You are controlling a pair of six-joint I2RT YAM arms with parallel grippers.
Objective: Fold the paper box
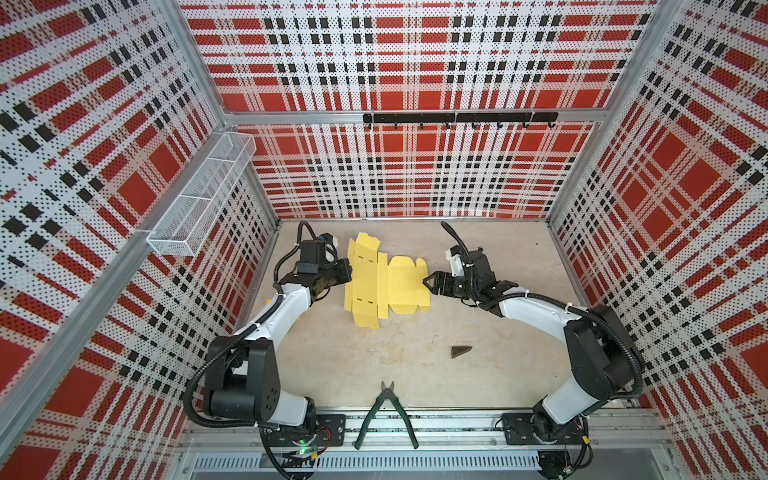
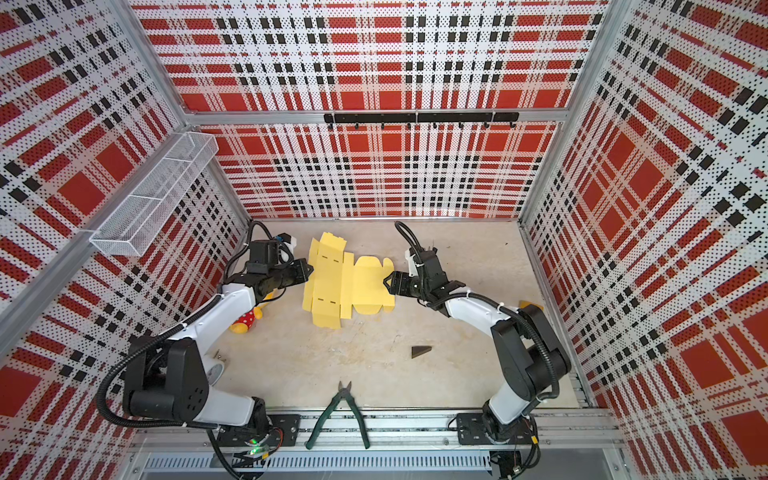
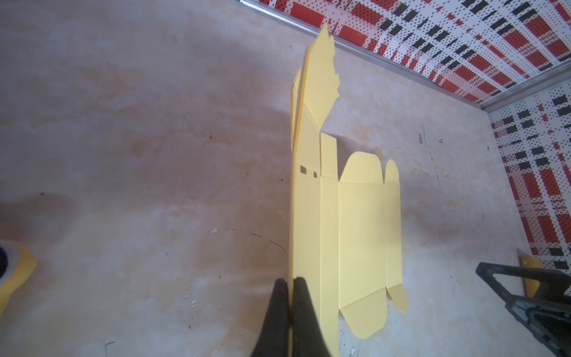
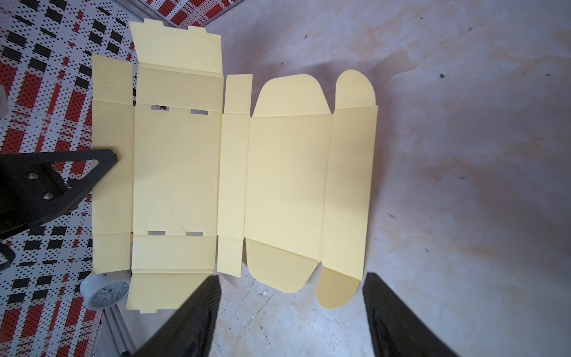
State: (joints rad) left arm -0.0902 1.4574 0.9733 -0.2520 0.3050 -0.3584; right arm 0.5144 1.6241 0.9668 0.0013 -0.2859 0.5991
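Unfolded paper box (image 1: pixel 399 282) lying on the far half of the table (image 1: pixel 415 332), its left panel raised off the surface, left gripper (image 3: pixel 290 296) pinching that panel's edge, right gripper (image 4: pixel 292 278) spread wide just beside the opposite edge

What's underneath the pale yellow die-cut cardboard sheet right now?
The pale yellow die-cut cardboard sheet lies on the beige tabletop, one side lifted by the shut left gripper pinching that edge. Nothing pokes out beneath it; the table under its flat panels is covered.
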